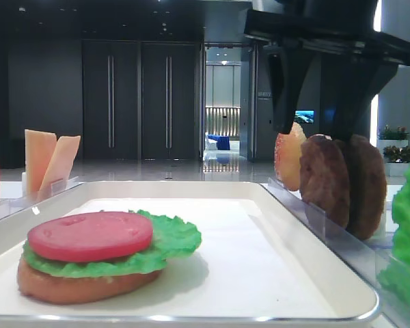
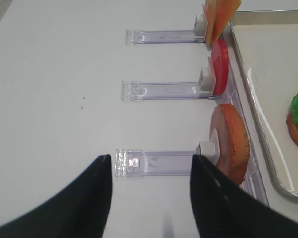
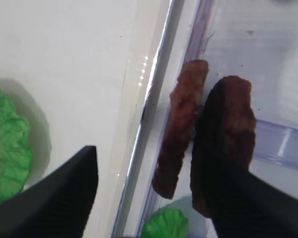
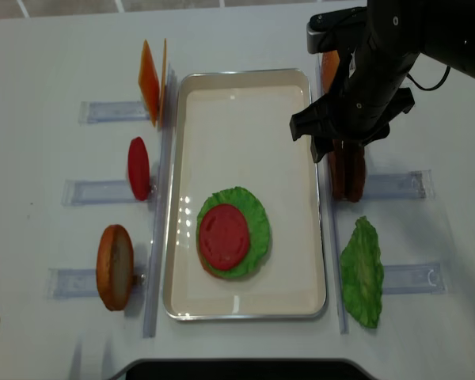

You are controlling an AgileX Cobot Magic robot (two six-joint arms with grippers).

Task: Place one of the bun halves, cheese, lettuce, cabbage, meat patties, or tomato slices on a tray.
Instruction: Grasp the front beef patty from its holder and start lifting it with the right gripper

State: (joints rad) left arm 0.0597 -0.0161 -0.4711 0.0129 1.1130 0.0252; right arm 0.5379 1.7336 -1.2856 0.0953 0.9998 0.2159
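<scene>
The white tray holds a brown bottom bun half topped with lettuce and a tomato slice. Two meat patties stand on edge in a clear rack right of the tray. My right gripper hangs open just above them. In the right wrist view the patties lie between its fingers, and the right finger overlaps the darker patty. My left gripper is open over bare table beside a bun half. The cabbage is in view.
Left of the tray, clear racks hold cheese, a tomato slice and a bun half. On the right stand another bun half, partly behind the arm, and a spare lettuce leaf. The tray's raised rim runs beside the patties.
</scene>
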